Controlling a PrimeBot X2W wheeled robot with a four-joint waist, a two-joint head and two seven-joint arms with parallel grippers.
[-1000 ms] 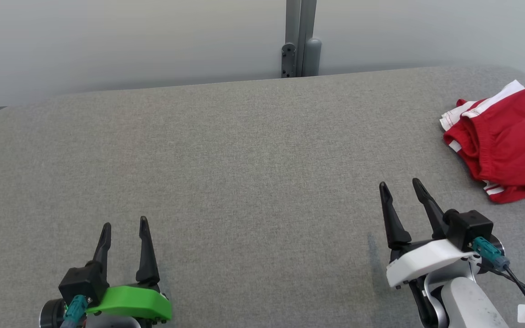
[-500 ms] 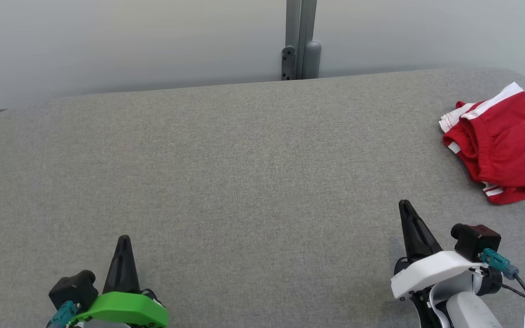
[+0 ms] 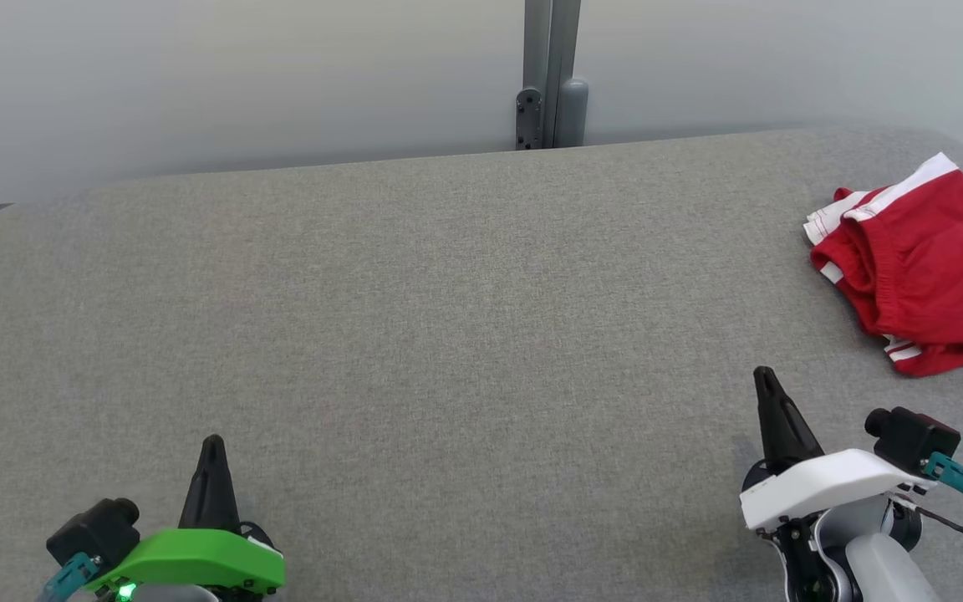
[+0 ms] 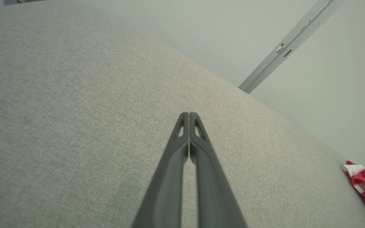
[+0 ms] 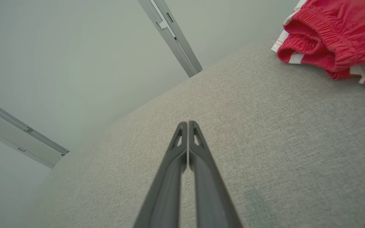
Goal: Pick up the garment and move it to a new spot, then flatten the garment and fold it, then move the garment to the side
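Grey table [image 3: 448,318] holds red garment [image 3: 933,267] far right; left end effector [image 3: 212,451] and right end effector [image 3: 767,385] pressed together.

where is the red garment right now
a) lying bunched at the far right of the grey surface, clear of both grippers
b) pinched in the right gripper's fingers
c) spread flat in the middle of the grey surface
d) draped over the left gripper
a: the red garment lies bunched at the far right of the grey surface, apart from the right gripper and the left gripper, both shut on nothing.
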